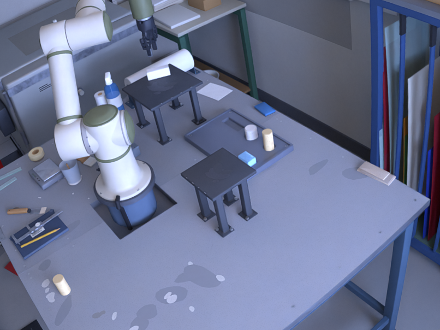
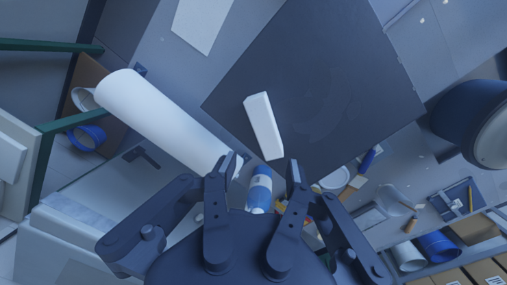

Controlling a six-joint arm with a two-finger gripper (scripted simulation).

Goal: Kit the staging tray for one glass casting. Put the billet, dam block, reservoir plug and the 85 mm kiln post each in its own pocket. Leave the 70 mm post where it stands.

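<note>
A white dam block (image 1: 158, 72) (image 2: 263, 125) lies flat near the back edge of the rear dark stand (image 1: 161, 86). My gripper (image 1: 148, 45) (image 2: 258, 170) hangs above it, open and empty. The staging tray (image 1: 238, 139) sits to the right on the table. In it stand a pale grey plug (image 1: 251, 132) and a tan kiln post (image 1: 268, 139), and a light blue billet (image 1: 247, 158) lies at its near edge. A second tan post (image 1: 61, 284) stands alone at the table's near left corner.
A white roll (image 1: 167, 64) (image 2: 159, 122) lies behind the rear stand, with a green-legged side table (image 1: 209, 21) beyond it. A second dark stand (image 1: 218, 174) rises in front of the tray. A spray bottle (image 1: 112, 91) and my own base (image 1: 120, 185) stand to the left.
</note>
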